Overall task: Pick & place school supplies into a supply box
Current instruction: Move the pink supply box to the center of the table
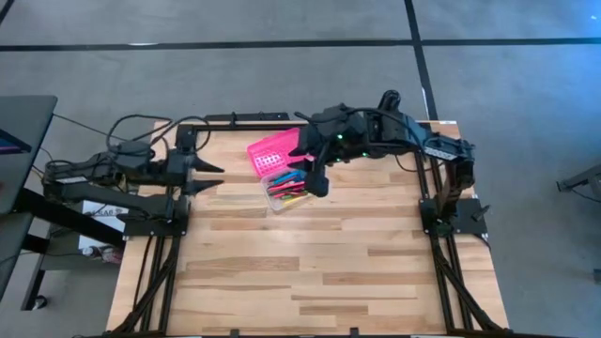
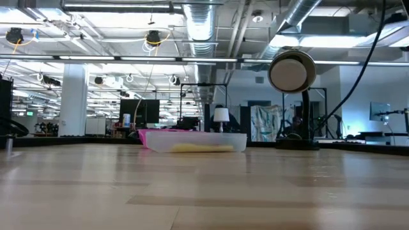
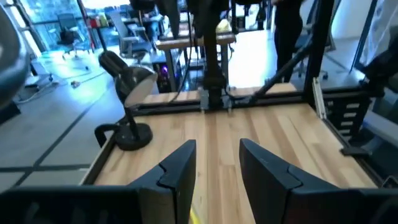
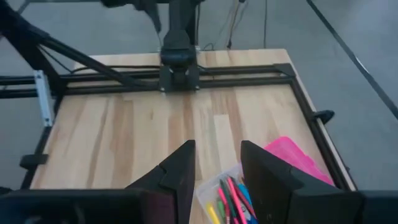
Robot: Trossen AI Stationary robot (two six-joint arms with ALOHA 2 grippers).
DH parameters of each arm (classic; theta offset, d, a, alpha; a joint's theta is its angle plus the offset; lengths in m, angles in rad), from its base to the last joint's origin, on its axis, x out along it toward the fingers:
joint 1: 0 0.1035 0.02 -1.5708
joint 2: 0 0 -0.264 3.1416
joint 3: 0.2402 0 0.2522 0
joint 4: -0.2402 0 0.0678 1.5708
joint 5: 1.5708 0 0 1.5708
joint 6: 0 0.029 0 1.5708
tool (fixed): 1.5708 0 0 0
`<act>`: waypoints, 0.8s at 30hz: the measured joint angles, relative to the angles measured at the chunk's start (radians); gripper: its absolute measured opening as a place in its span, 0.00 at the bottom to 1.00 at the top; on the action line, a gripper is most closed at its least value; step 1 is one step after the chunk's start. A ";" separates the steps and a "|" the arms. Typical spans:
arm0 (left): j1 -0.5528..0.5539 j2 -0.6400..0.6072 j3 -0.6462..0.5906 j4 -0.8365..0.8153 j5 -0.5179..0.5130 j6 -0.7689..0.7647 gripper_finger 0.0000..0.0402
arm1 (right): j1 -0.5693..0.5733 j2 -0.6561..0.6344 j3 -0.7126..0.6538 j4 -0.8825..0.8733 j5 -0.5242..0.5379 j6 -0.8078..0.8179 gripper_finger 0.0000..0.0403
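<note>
1. I see the small rectangular plastic supply box (image 1: 282,174) near the far middle of the light wooden table (image 1: 310,272). Its bright pink textured lid (image 1: 272,153) lies open and flat, and the clear base (image 1: 293,195) is joined to it on the near side.
2. Inside the clear base I see the school supplies, a bundle of thin pencils and pens (image 1: 291,191) in pink, yellow, blue and green. From the right wrist camera the pens (image 4: 231,200) lie side by side in the base, beside the pink lid (image 4: 297,160).
3. From the table-level camera the box (image 2: 195,140) stands far back on the table, with yellow colour showing through its clear wall.
4. The right gripper (image 1: 318,180) hangs over the right end of the clear base; the right arm reaches to it from the far right corner. Its two dark fingers (image 4: 177,177) stand apart with nothing between them. It does not touch the box.
5. The left gripper (image 1: 208,178) moves at the left edge of the table, pointing to the box and well apart from it. Its fingers (image 3: 180,171) are also spread and hold nothing.
6. A black round device on a stand (image 3: 127,93) is at the far edge of the table.
</note>
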 joint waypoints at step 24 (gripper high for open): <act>0.000 -0.127 -0.001 -0.048 -0.006 -0.026 0.29 | 0.102 -0.655 -0.961 0.793 0.067 0.109 0.30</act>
